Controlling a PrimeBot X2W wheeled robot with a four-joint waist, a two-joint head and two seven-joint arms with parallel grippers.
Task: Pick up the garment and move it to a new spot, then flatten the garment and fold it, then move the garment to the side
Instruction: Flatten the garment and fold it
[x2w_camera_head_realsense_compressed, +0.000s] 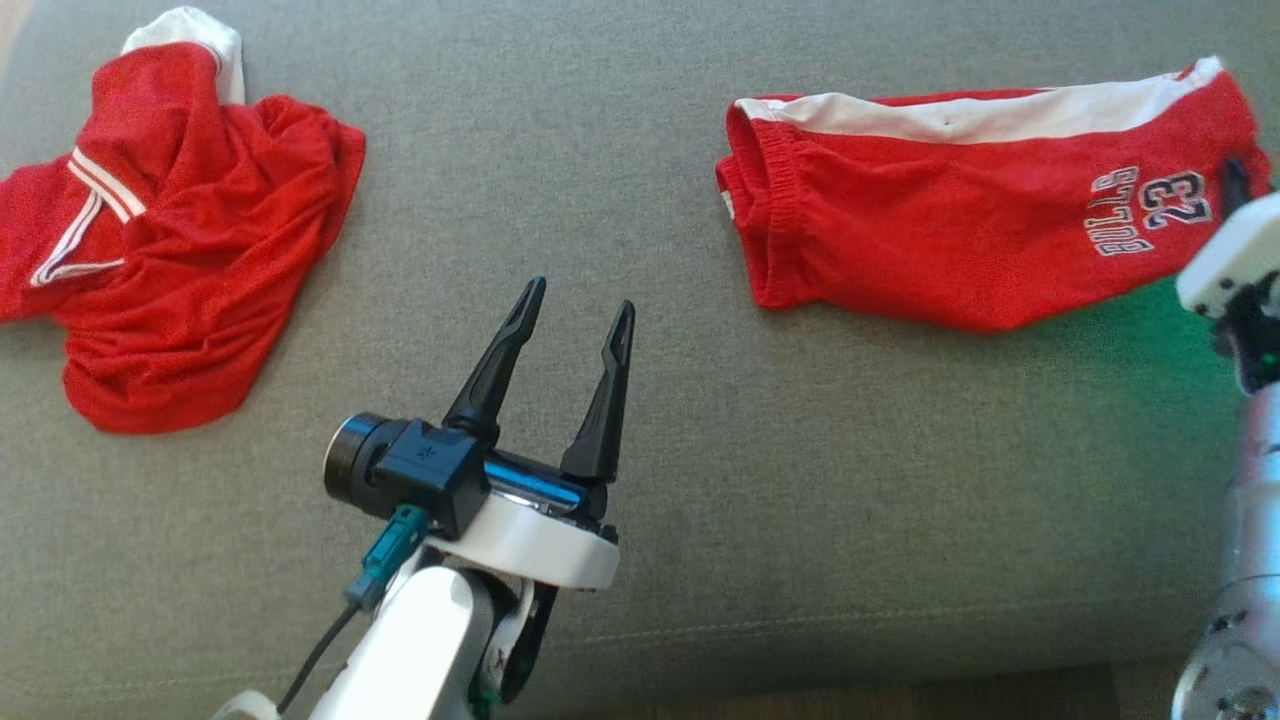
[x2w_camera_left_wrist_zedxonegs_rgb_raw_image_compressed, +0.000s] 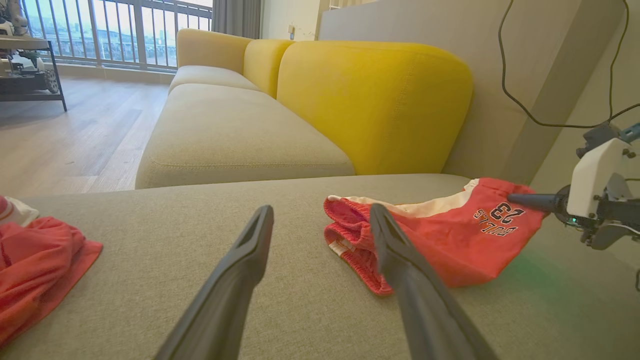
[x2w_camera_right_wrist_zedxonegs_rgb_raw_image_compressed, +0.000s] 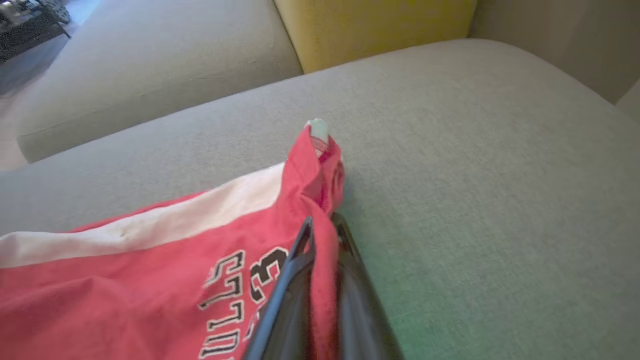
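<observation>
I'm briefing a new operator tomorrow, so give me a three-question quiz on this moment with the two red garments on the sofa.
1. True or false: the left pincer is open and empty over the cushion.
2. Fill in: the crumpled jersey lies to the robot's ____ of the shorts.
3. What does the right pincer clamp? A) jersey B) shorts C) nothing

Key: 1 true; 2 left; 3 B.

The left hand (x2w_camera_head_realsense_compressed: 580, 297) is showing two long black tapered fingers (x2w_camera_head_realsense_compressed: 495, 365) on a white shell (x2w_camera_head_realsense_compressed: 530, 548), with a black camera (x2w_camera_head_realsense_compressed: 352, 452) alongside. A teal plug (x2w_camera_head_realsense_compressed: 392, 562) is trailing a dark cable (x2w_camera_head_realsense_compressed: 318, 652), and the right arm (x2w_camera_head_realsense_compressed: 1250, 500) is showing silver metal under a white cap (x2w_camera_head_realsense_compressed: 1225, 255).
</observation>
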